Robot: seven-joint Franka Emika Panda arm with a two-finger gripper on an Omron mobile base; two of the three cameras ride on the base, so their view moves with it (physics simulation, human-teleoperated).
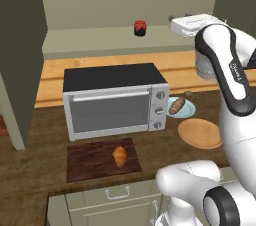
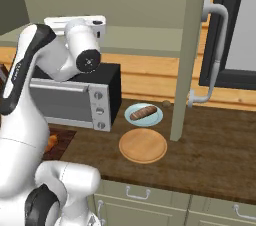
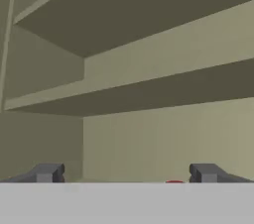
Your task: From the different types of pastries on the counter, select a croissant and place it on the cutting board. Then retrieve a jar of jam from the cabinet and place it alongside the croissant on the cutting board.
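The golden-orange croissant [image 1: 119,156] lies on the dark reddish cutting board [image 1: 90,162] in front of the toaster oven. The jar of jam [image 1: 140,28], red-lidded and dark, stands on the pale shelf of the cabinet [image 1: 100,40]. My gripper [image 3: 126,173] is raised to shelf height, to the right of the jar and apart from it. Its fingertips [image 3: 47,172] stand wide open with nothing between them. A sliver of the jar's red lid [image 3: 173,182] shows at the bottom of the hand view. The brown loaf-shaped pastry [image 1: 176,105] rests on a pale blue plate on the counter [image 2: 220,140].
A silver toaster oven [image 1: 115,102] stands behind the board. A round light wooden plate [image 1: 200,133] lies right of it, in front of the blue plate [image 2: 144,115]. An open cabinet door [image 2: 190,55] hangs over the counter at the right, another door [image 1: 20,60] at the left.
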